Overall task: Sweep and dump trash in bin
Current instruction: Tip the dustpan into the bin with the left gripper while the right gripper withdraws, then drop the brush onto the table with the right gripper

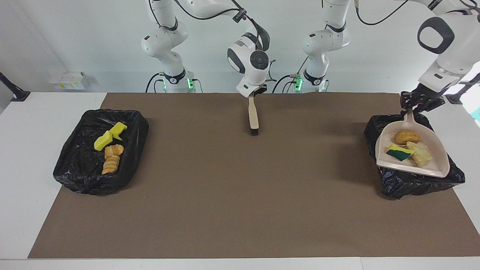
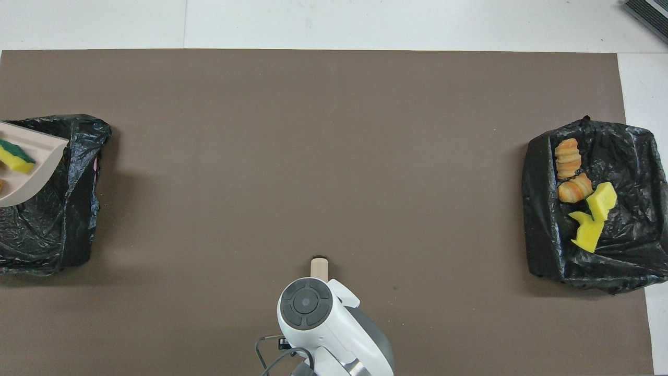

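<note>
Three scraps of trash, carried: a brown chunk (image 1: 407, 137), a yellow-and-green wedge (image 1: 399, 152) and a pale lump (image 1: 420, 153). All three lie in the beige dustpan (image 1: 431, 167), none spilled.

Dustpan: raised over the black-lined bin at the left arm's end (image 1: 412, 183) of the tabletop (image 1: 240, 210). Its handle points up toward the robots and its open lip sits lower. Judged purpose: to keep the load above the liner, so that a steeper tilt slides it straight in. The dump itself is not yet done.

Left gripper (image 1: 414, 107): clenched on the dustpan handle. The arm is stretched out wide from its base, with the wrist canted down over the bin.

Four scraps of trash, already binned: two yellow wedges (image 1: 110, 135) and two orange rolls (image 1: 111, 158). They rest in the black-lined bin at the right arm's end (image 1: 75, 168).

Hand brush (image 1: 254, 118): one item, upright with bristles down. It is at mid-table near the robots' edge, well apart from both bins. Whether the bristles touch the mat cannot be told. Judged purpose: parked clear of the dustpan's path, since no scraps remain on the mat to sweep.

Right gripper (image 1: 255, 93): opening around the top of the brush handle. The arm is folded in close to its base with the wrist pointing down at a slant.
</note>
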`<state>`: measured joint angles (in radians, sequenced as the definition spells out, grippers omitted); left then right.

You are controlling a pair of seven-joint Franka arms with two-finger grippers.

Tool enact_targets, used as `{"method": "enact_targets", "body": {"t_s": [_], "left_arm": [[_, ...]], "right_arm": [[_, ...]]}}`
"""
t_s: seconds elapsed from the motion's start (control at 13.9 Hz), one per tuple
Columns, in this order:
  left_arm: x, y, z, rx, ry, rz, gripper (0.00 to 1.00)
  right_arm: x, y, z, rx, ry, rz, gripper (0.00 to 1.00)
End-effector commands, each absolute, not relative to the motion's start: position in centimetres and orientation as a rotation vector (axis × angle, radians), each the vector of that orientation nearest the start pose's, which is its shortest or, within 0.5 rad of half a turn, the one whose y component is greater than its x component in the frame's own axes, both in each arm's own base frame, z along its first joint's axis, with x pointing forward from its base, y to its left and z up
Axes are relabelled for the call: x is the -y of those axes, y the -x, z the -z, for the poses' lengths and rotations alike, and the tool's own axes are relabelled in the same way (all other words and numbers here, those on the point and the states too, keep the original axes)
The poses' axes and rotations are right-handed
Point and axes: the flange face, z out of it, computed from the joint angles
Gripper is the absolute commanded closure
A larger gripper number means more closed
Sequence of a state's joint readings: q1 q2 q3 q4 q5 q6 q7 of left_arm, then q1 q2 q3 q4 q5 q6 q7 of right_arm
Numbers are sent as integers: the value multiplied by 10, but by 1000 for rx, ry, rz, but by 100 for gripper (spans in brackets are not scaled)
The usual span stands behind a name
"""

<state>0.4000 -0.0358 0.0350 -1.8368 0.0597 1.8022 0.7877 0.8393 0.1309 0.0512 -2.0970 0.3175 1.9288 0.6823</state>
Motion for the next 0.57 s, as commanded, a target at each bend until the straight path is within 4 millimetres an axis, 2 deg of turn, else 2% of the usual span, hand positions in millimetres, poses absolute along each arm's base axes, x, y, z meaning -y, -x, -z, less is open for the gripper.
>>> {"method": "enact_targets", "body": {"t_s": [0.0,0.14,0.29,0.5], "left_arm": [[-261,-513,-544,-636,2950,-169,100],[-279,-516,-544,-768,2857,-275,100],[-279,-519,-543,-886,2712,-399,100],[-280,-521,-541,-1024,2587,-495,100]], "right_arm": [[-428,-336,-364,47,3107,-621,0],[-417,-354,-388,34,3098,-609,0],[-400,-368,-419,20,3100,-528,0],[-374,-387,-454,7,3102,-433,0]]}}
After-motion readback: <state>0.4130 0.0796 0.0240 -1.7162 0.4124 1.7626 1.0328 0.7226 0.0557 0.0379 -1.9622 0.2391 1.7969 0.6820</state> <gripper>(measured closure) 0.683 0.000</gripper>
